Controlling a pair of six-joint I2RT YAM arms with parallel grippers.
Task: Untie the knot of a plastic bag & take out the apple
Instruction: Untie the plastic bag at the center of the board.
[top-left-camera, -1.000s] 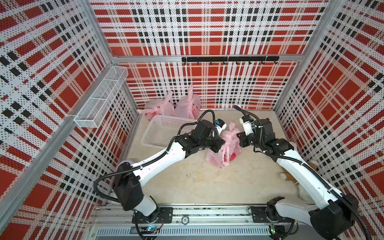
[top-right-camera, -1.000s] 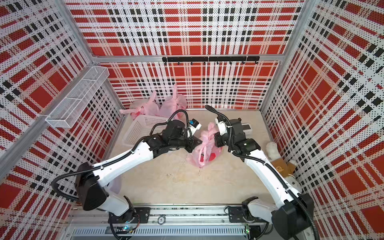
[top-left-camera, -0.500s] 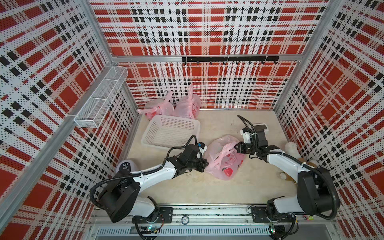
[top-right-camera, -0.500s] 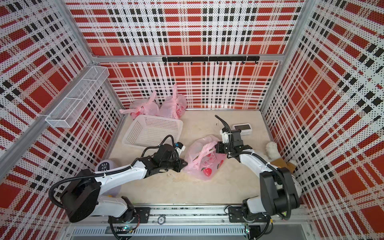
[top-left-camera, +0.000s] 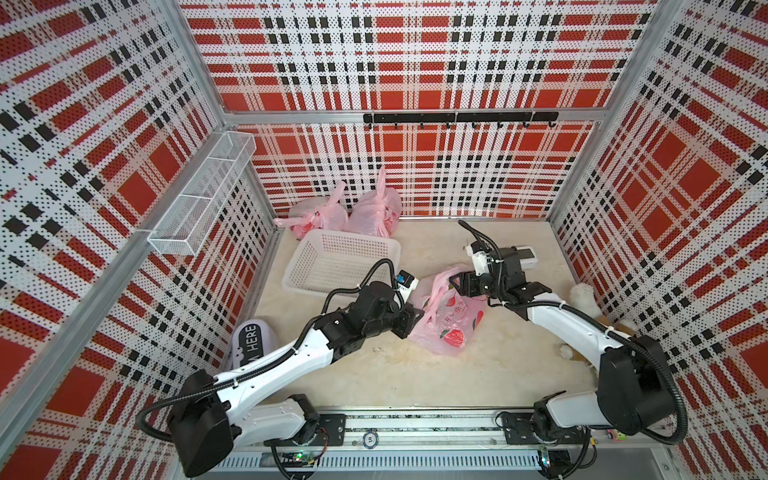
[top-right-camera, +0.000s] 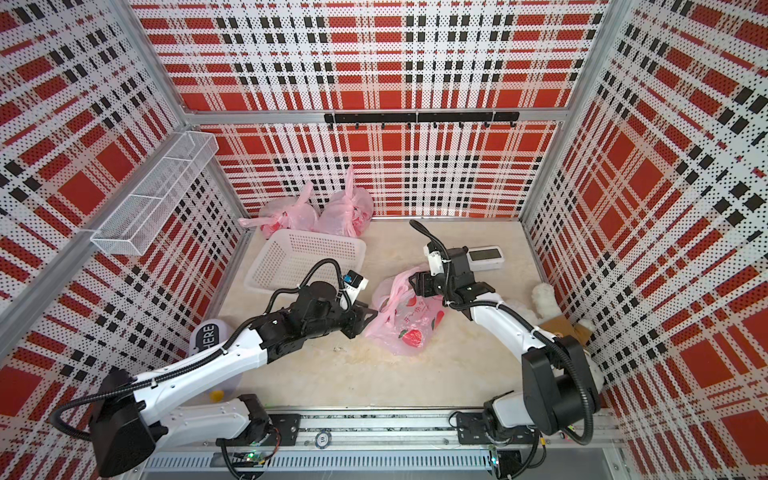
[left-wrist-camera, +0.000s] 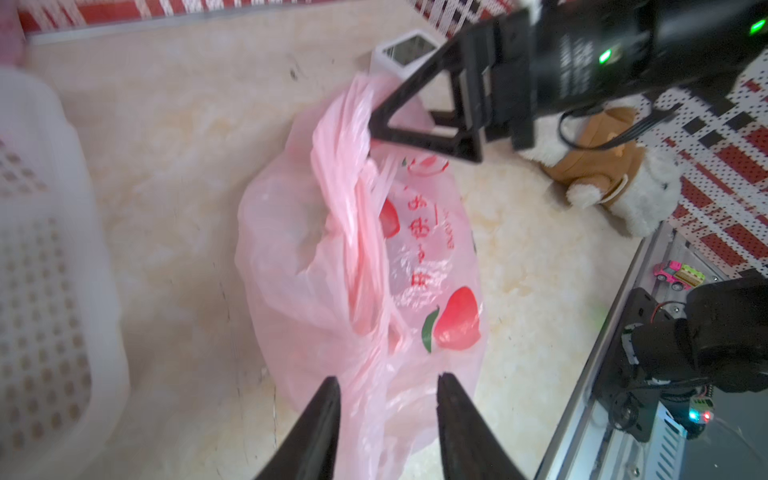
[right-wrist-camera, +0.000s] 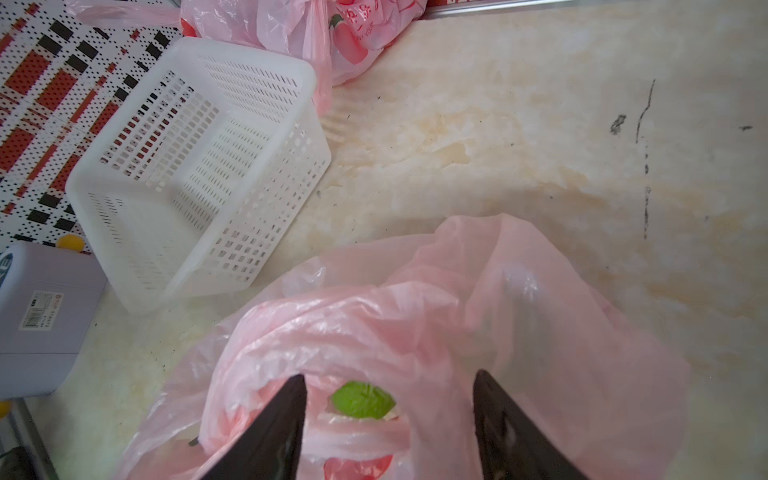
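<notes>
Pink plastic bag (top-left-camera: 446, 316) lies slumped on the surface (top-left-camera: 415, 374), centre-right in both top views, just below and right of the white basket (top-left-camera: 340, 262). Two more tied bags (top-left-camera: 376, 208) sit against the back wall, upper centre.

Left jaws: spread, at the bag's left edge; in the left wrist view, pink film shows across the gap at lower centre, not pinched. Right jaws: spread wide at the bag's upper end; one tip touches the handle strip (left-wrist-camera: 353, 124), nothing clamped.

Apple: not clearly seen. A rounded bulge (left-wrist-camera: 299, 232) shows through the film; a green patch (right-wrist-camera: 362, 400) sits low centre in the right wrist view, print or fruit I cannot tell.

Handling, judged: film is thin, limp and slick, and it crumples and slides rather than resists. It is light in itself, so the weight is all in the fruit, which is likely to roll inside. Best hold looks like the bunched handle strips (left-wrist-camera: 361, 216), where layers gather and give the jaws bulk. A single sheet would likely slip or tear. The apple is firm and round, so take it across its widest part once the mouth gapes.
</notes>
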